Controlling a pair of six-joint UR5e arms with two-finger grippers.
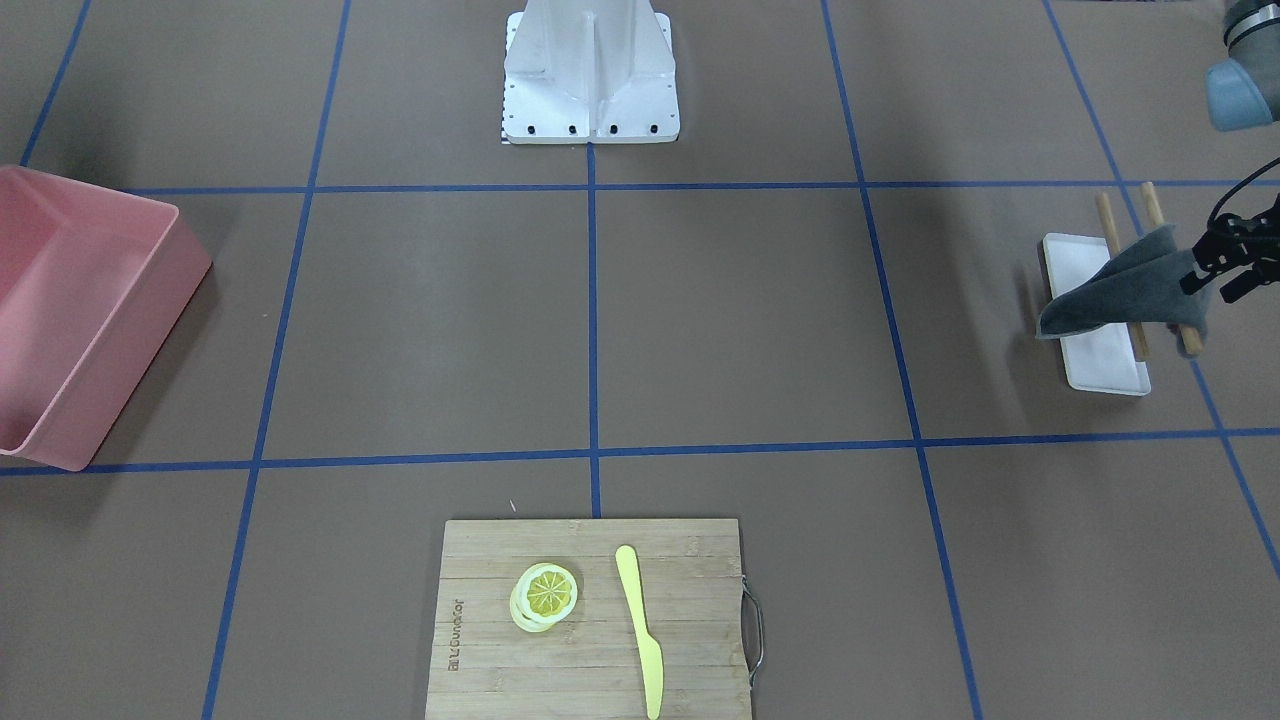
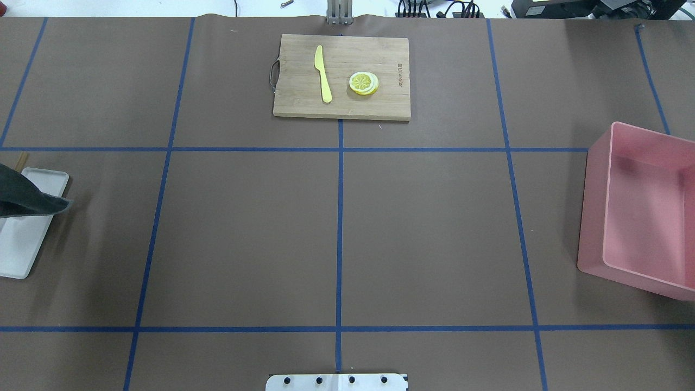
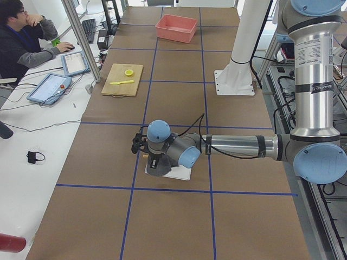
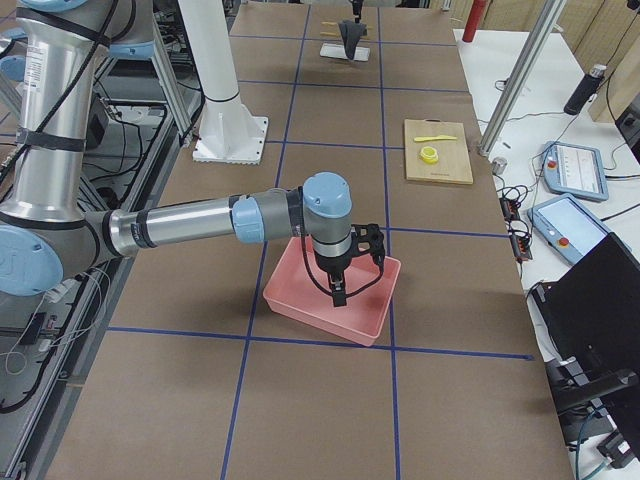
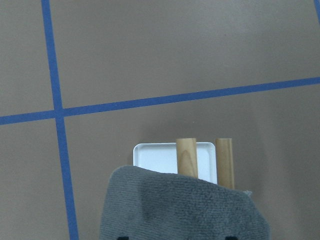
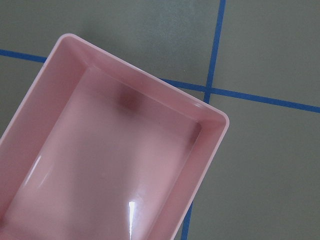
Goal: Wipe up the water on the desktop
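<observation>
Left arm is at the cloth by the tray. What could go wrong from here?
1. The grey cloth at the still-open left gripper hangs over two wooden rods on the white tray. Pulling away may snag them and drag them off.
2. No water shows on the desktop, so the wipe could miss it.

A pink plastic bin [image 2: 593, 217] stands at one end of the tabletop [image 2: 244, 233]. At the other end lies a white tray [image 2: 21, 244] with two wooden sticks [image 5: 187, 157], one across it, the other just beside its edge. A bamboo cutting board [image 2: 296, 100] with a metal handle [image 2: 273, 75] carries a yellow knife [image 2: 323, 76] and stacked lemon slices [image 2: 363, 83], near each other but not touching.
</observation>
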